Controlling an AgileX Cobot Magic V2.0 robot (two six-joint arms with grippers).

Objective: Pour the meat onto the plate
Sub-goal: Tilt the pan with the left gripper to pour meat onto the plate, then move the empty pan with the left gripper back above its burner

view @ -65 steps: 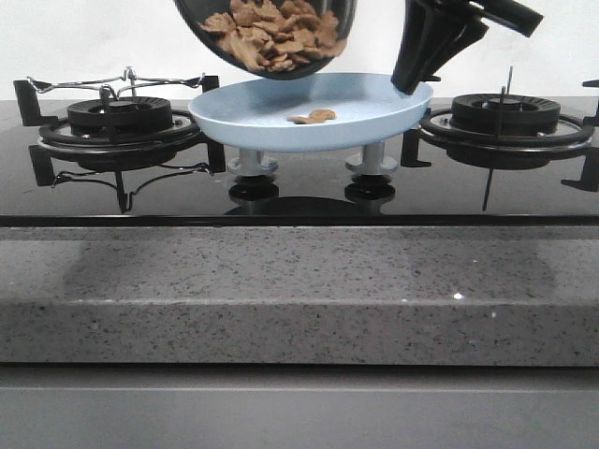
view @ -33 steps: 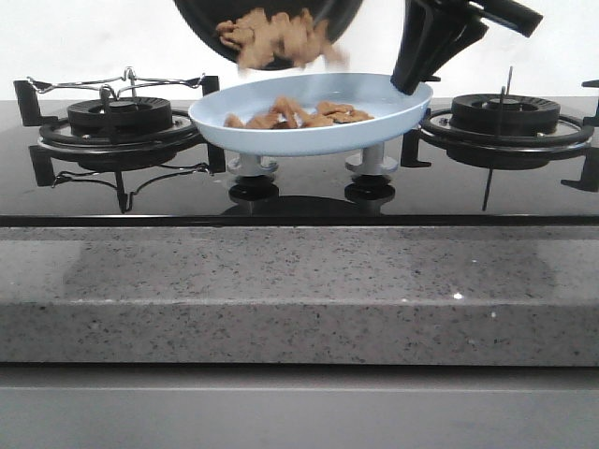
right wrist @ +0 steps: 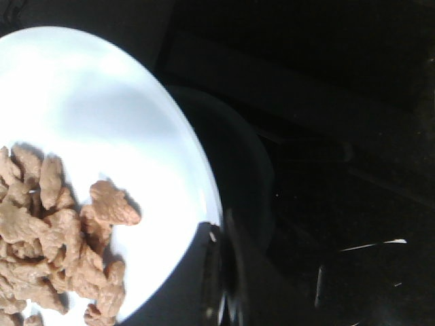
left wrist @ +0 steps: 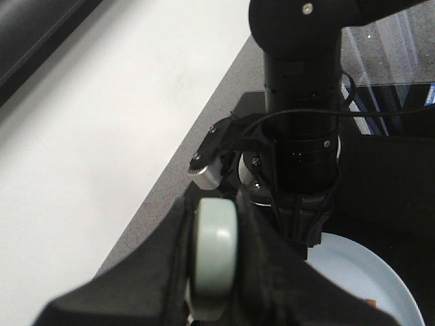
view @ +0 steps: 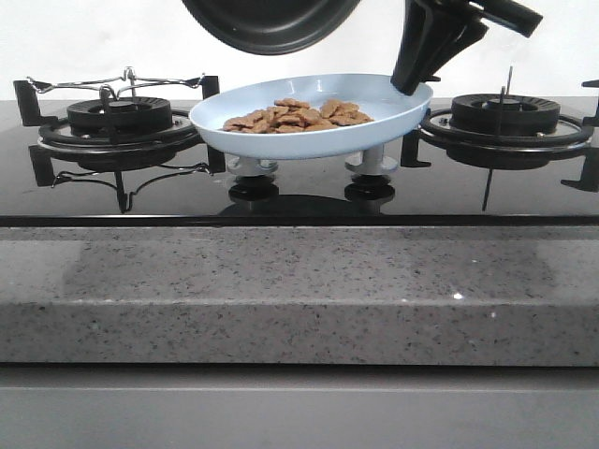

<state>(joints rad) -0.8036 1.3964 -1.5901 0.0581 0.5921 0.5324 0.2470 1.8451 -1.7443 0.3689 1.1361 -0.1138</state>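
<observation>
The pale blue plate (view: 309,131) sits between the two burners, above the stove's knobs. The meat (view: 298,115) lies heaped in it. My right gripper (view: 414,82) is shut on the plate's right rim. In the right wrist view the plate (right wrist: 102,122) fills the left side, with the meat (right wrist: 54,251) on it, and the gripper (right wrist: 221,275) pinches the rim. The black pan (view: 271,21) hangs tipped above the plate, with no meat showing in it. My left gripper (left wrist: 216,261) is shut on the pan's pale handle (left wrist: 215,251). This gripper is out of the front view.
A gas burner with a black grate stands at the left (view: 117,126) and another at the right (view: 505,117). Two knobs (view: 253,182) (view: 367,182) sit under the plate. The speckled grey counter (view: 299,290) runs along the front. The right arm (left wrist: 302,102) stands close by in the left wrist view.
The meat has slid out of the tipped pan and now lies heaped on the plate. The pan has tipped further. The right gripper and plate have stayed in place.
</observation>
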